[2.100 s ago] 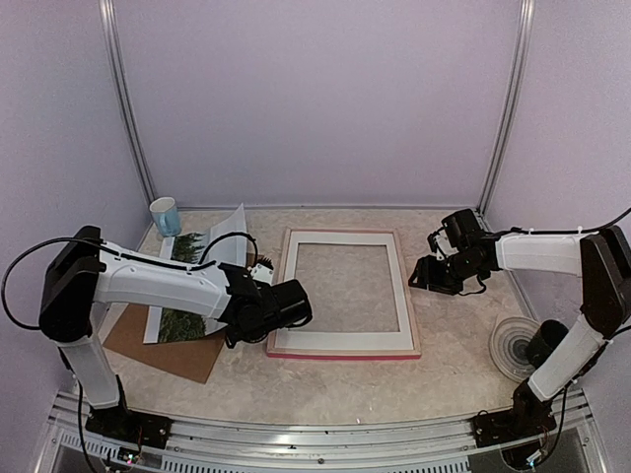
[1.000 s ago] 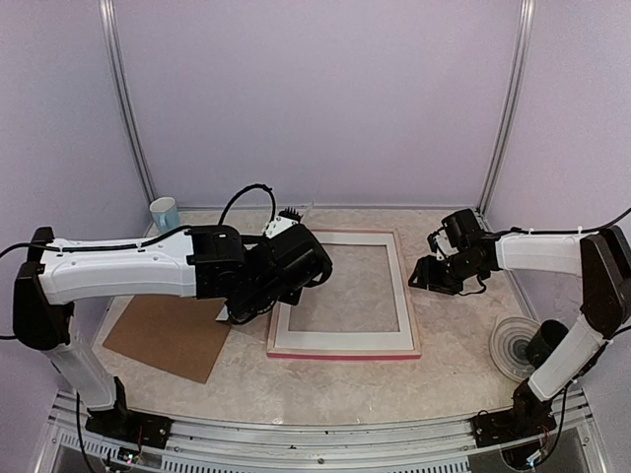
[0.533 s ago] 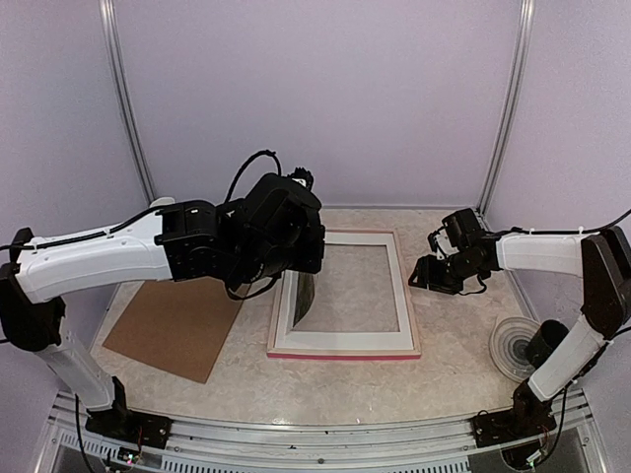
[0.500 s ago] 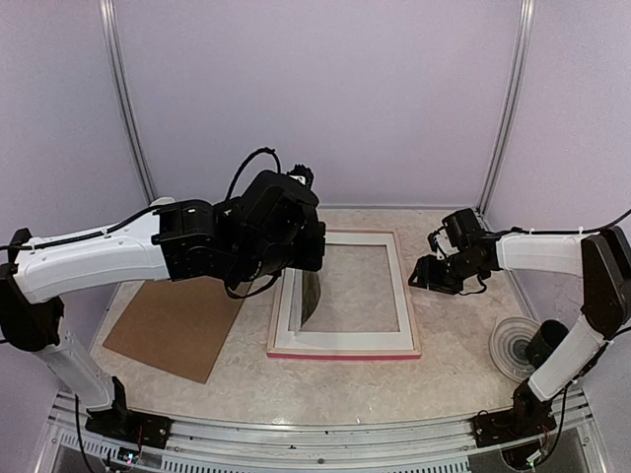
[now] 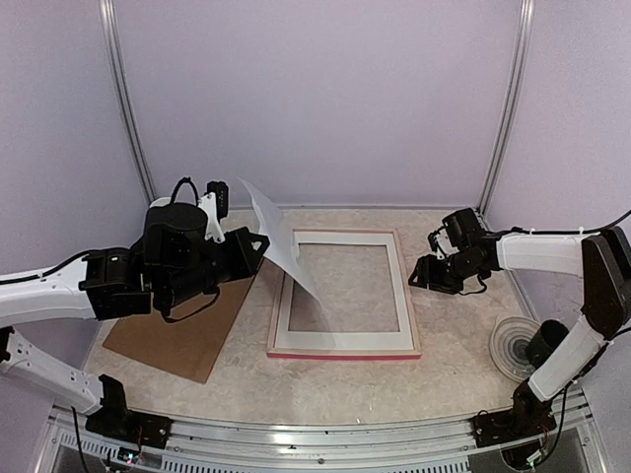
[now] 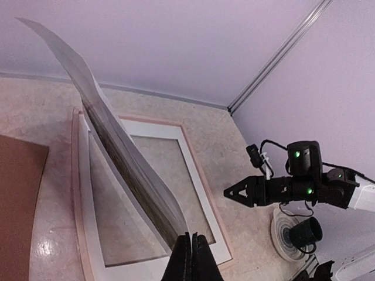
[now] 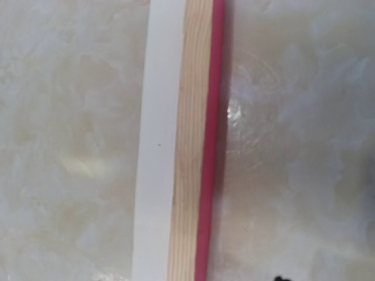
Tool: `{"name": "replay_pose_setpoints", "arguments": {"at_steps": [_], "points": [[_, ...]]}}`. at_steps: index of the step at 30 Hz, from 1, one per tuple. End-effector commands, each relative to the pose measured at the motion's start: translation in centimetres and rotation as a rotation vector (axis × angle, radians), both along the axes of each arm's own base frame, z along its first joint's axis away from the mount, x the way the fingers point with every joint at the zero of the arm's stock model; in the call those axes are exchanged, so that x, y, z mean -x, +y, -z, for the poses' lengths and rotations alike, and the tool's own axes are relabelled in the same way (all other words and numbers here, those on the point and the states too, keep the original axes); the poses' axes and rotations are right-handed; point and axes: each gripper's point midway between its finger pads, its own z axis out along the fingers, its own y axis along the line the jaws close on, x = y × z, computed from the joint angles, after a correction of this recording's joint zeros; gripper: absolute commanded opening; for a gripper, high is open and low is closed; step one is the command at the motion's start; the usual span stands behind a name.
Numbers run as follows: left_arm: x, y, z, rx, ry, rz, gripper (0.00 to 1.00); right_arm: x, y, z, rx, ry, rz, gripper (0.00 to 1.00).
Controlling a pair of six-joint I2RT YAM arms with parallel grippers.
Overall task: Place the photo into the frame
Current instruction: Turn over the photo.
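The photo (image 5: 281,241) was held off the table (image 5: 345,394) by the left gripper (image 5: 258,242), whose jaws were clenched on one edge of the sheet. In the top view only the white back of the photo was shown, curling upward toward 11 o'clock and sloping down toward 5 o'clock. Its lower corner was seen over the left part of the opening of the frame (image 5: 345,355); whether that corner touched anything could not be told. In the left wrist view the left gripper (image 6: 191,253) was seen pinching the near edge of the photo (image 6: 126,155), and the dark printed side was glimpsed along the bend.

The frame was laid flat at the middle of the table, pale wood uppermost, with pink shown only along its outer edge. A white mat (image 5: 340,341) was seated inside its rails. A brown backing board (image 5: 168,340) was laid at 8 o'clock of the frame, partly under the left arm. The right gripper (image 5: 422,273) was held just beside the frame's right rail, at 3 o'clock; its jaws were parted, and nothing was seen between them. In the right wrist view the wood rail of the frame (image 7: 193,146) and the mat (image 7: 158,146) were seen side by side. A pale round disc (image 5: 511,347) was set at 4 o'clock of the frame.
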Motion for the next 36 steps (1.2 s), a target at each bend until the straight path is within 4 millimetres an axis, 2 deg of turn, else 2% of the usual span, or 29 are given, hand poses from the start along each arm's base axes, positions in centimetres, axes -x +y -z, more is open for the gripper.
{"name": "replay_pose_setpoints", "arguments": {"at_steps": [1, 2, 5, 8, 14, 18, 22, 32, 36], "points": [[1.9, 1.1, 5.3, 0.105, 0.147, 0.014, 0.00, -0.3, 0.5, -1.6, -0.014, -0.038, -0.014, 0.62], [2.4, 1.5, 6.5, 0.108, 0.173, 0.008, 0.00, -0.4, 0.5, -1.6, -0.017, -0.037, -0.016, 0.62], [4.0, 3.1, 8.1, 0.127, 0.223, -0.026, 0.00, -0.5, 0.9, -1.6, -0.029, -0.036, -0.027, 0.62], [5.1, 4.5, 8.6, 0.139, 0.252, -0.062, 0.02, -0.5, 1.5, -1.6, -0.058, -0.030, -0.044, 0.62], [5.9, 6.0, 10.6, 0.060, 0.295, -0.125, 0.07, -0.3, 4.1, -2.7, -0.150, -0.023, -0.122, 0.67], [6.2, 6.5, 12.8, 0.012, 0.330, -0.151, 0.10, 0.0, 6.5, -4.0, -0.226, -0.022, -0.194, 0.70], [6.2, 7.3, 14.8, -0.027, 0.349, -0.182, 0.12, 0.1, 8.1, -4.2, -0.269, -0.004, -0.227, 0.71], [6.7, 8.0, 18.9, -0.110, 0.404, -0.204, 0.17, 1.5, 11.9, -2.9, -0.354, 0.079, -0.308, 0.71], [7.1, 8.2, 20.6, -0.124, 0.430, -0.206, 0.24, 1.9, 12.6, -1.7, -0.344, 0.112, -0.312, 0.72]]}}
